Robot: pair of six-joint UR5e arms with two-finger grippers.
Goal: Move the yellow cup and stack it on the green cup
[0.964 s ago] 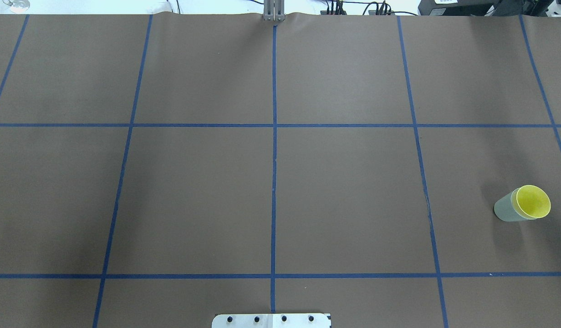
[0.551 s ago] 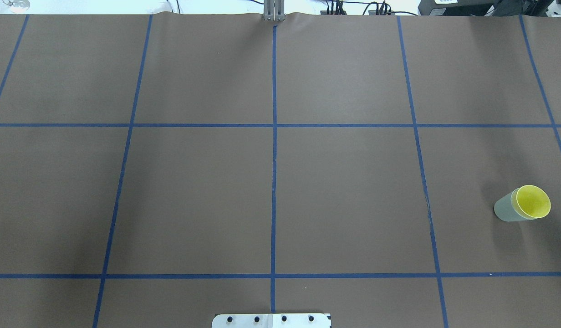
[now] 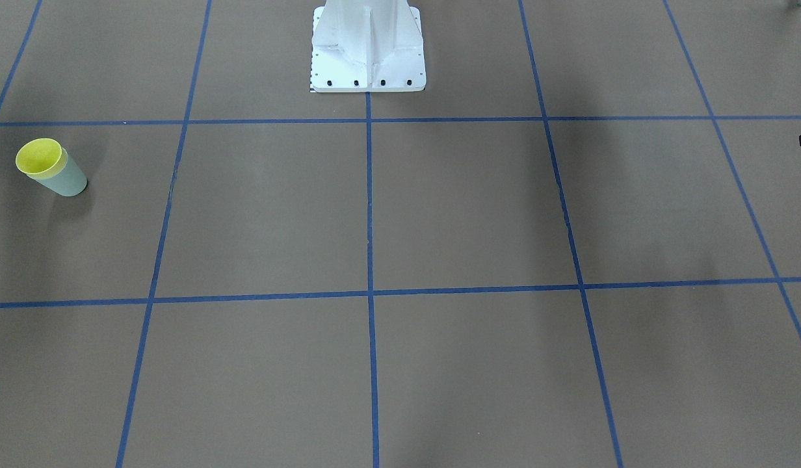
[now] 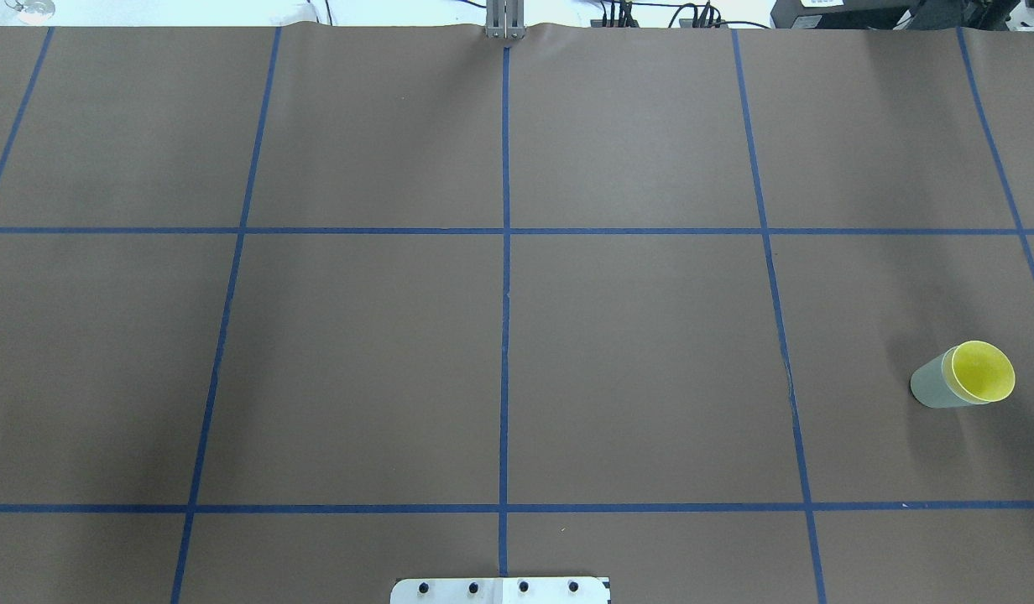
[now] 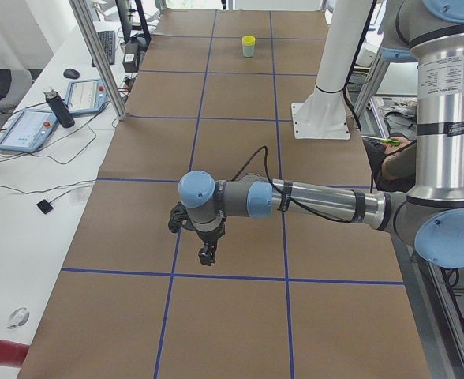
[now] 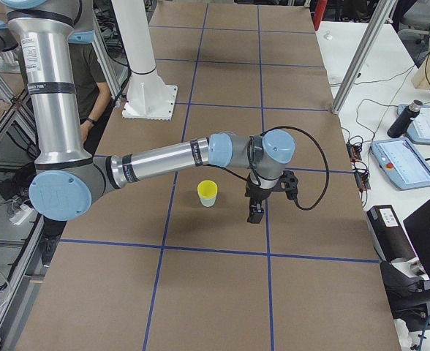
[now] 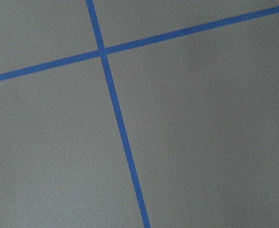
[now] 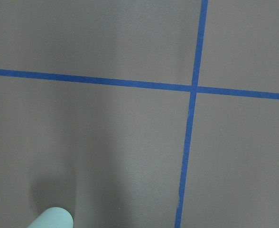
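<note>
The yellow cup sits nested inside the green cup. The pair stands upright on the brown table at the right in the top view, at the far left in the front-facing view, yellow cup in green cup. My right gripper shows only in the exterior right view, beside the stacked cups and apart from them; it is open. My left gripper shows only in the exterior left view, far from the cups; it is open. A pale green edge of the cup shows in the right wrist view.
The brown table cover carries a grid of blue tape lines. The white robot base stands at the table's robot side. Tablets and a bottle lie on the side bench.
</note>
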